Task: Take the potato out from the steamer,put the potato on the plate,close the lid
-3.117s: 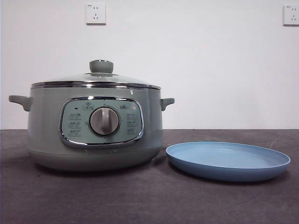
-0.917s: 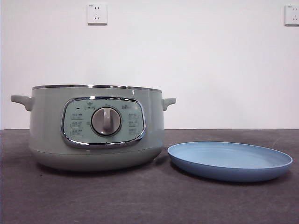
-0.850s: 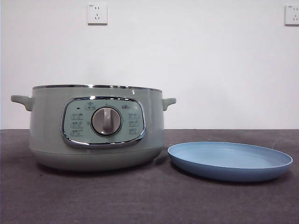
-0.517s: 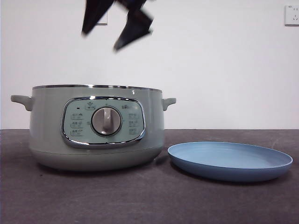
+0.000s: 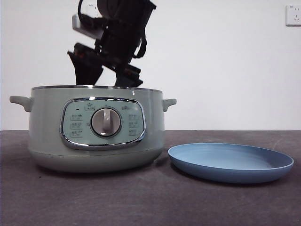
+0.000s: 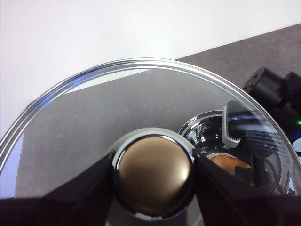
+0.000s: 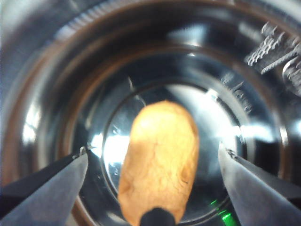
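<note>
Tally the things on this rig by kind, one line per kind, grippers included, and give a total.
Potato: 1
Steamer: 1
Plate: 1
Lid: 1
Wall sockets: 1 in full view; the arm hides any other
Grippers: 2, the left gripper and the right gripper
Total: 7

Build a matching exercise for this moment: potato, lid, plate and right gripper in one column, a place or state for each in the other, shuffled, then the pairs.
Things:
1. potato
2. lid
3. plate
4. right gripper

Places or states:
A. empty, on the table beside the steamer
B. held by its knob in the left gripper, away from the pot
C. lying on the shiny pot bottom
D. open, reaching down into the steamer on either side of the potato

Pairs: 1-C, 2-B, 3-A, 4-D
</note>
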{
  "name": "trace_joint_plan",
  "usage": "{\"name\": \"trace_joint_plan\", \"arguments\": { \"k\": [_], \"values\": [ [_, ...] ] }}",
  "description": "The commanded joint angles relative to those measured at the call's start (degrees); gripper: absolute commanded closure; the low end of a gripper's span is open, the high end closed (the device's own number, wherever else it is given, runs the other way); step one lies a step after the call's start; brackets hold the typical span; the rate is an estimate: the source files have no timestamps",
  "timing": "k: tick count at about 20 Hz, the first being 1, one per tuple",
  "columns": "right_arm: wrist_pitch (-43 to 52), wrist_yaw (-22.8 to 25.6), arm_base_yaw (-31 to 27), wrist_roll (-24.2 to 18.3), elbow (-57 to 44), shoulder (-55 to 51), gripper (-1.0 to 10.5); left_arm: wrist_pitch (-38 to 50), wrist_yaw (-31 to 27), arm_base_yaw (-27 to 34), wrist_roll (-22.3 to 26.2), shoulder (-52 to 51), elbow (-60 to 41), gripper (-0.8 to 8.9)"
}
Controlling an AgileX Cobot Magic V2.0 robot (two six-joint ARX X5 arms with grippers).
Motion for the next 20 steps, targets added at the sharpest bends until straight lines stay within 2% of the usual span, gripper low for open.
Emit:
{"name": "trace_joint_plan", "arguments": {
  "k": [1, 2, 3, 4, 5, 8, 10, 11, 16, 19, 20],
  "values": [
    [-0.1, 0.1, 0.1, -0.4, 0.1, 2.5, 4.8, 2.5, 0.0, 0.1, 0.7, -0.8, 0.8, 8.22],
    [0.1, 1.6, 0.3, -0.5, 0.1, 3.0, 5.0, 2.5, 0.0, 0.1, 0.7, -0.8, 0.8, 8.22],
    [0.3, 2.9, 0.3, -0.8, 0.1, 3.1, 6.2, 2.5, 0.0, 0.1, 0.7, -0.8, 0.8, 8.22],
    [0.3, 3.0, 0.3, -1.1, 0.1, 3.1, 8.4, 2.5, 0.0, 0.1, 0.7, -0.8, 0.8, 8.22],
    [0.4, 3.1, 0.4, -1.0, 0.1, 3.1, 9.5, 2.5, 0.0, 0.1, 0.7, -0.7, 0.8, 8.22],
    [-1.9, 7.1, 0.4, 0.0, 0.1, 0.8, 9.5, 3.0, 0.1, 0.1, 0.7, -0.1, 0.8, 8.22],
    [-4.2, 11.6, 0.2, 0.0, 0.2, -5.1, 9.5, 4.1, 0.5, 0.1, 0.7, 1.7, 0.8, 8.22],
    [-5.1, 12.3, 0.0, 0.2, 0.2, -8.8, 9.5, 4.8, 1.5, 0.1, 0.7, 2.8, 0.8, 8.22],
    [-10.9, 15.0, -4.5, 9.2, 0.2, -30.3, 9.6, 10.9, 18.7, 0.1, 0.7, 11.1, 0.8, 8.22],
    [-20.2, 14.8, -10.0, 14.1, 0.1, -35.9, 9.6, 12.3, 24.4, -0.1, 0.5, 14.7, 0.8, 8.22],
    [-20.3, 14.6, -12.0, 15.6, 0.1, -36.3, 9.6, 12.7, 25.6, -0.3, 0.5, 15.6, 0.8, 8.22]
  ]
}}
